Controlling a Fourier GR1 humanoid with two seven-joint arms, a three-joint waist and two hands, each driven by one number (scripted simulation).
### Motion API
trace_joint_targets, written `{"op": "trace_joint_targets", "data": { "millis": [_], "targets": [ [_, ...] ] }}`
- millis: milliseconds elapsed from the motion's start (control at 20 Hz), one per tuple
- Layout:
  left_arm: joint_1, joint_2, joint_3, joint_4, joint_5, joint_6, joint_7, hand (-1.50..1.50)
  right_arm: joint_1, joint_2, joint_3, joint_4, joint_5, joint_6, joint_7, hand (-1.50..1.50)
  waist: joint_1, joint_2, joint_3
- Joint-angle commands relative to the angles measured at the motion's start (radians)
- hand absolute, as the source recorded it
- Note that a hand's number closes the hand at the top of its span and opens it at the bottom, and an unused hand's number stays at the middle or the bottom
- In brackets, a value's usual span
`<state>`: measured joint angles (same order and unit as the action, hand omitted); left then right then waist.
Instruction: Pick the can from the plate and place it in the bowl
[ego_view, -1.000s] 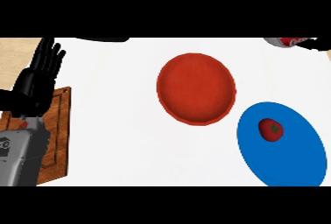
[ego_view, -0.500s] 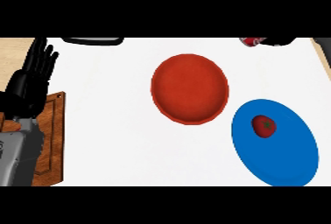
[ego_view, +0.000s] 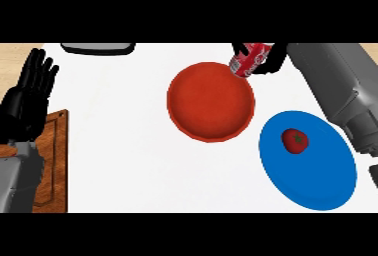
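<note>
The white counter (ego_view: 133, 165) is carrying a blue plate (ego_view: 314, 175) at right, with a tomato (ego_view: 294, 140) lying on it. The red bowl (ego_view: 210, 101) is sitting just left of the plate. The left hand (ego_view: 28, 102) is resting open, fingers straight, at the left edge. The right hand (ego_view: 275, 56) is curling round the tilted red can (ego_view: 249, 59), holding it at the bowl's far rim.

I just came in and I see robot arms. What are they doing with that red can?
The robot's right hand is curled round a red can and holds it at the far edge of the red bowl. The can is not in the bowl yet. The blue plate beside the bowl has only a tomato on it. The left hand rests open at the left side, above a wooden board.
</note>
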<state>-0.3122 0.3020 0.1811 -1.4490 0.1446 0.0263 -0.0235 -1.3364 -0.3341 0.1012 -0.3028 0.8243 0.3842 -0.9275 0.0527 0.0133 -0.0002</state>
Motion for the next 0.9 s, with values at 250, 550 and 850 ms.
{"op": "trace_joint_targets", "data": {
  "millis": [250, 550, 850],
  "targets": [
    [0.052, 0.003, 0.008, -0.053, -0.003, -0.001, 0.006, 0.00, 0.089, 0.133, 0.085, 0.042, 0.083, -0.125, -0.044, 1.50, -0.012, -0.001, 0.000],
    [0.049, 0.031, 0.042, -0.047, 0.040, -0.044, 0.009, 0.00, 0.107, 0.212, 0.014, 0.162, 0.029, -0.106, 0.109, -1.50, 0.003, 0.006, 0.000],
    [0.017, 0.002, 0.010, -0.051, -0.011, 0.008, 0.011, 0.00, 0.109, 0.235, -0.095, 0.195, -0.089, 0.033, 0.060, -1.50, -0.002, 0.009, 0.001]
  ]
}}
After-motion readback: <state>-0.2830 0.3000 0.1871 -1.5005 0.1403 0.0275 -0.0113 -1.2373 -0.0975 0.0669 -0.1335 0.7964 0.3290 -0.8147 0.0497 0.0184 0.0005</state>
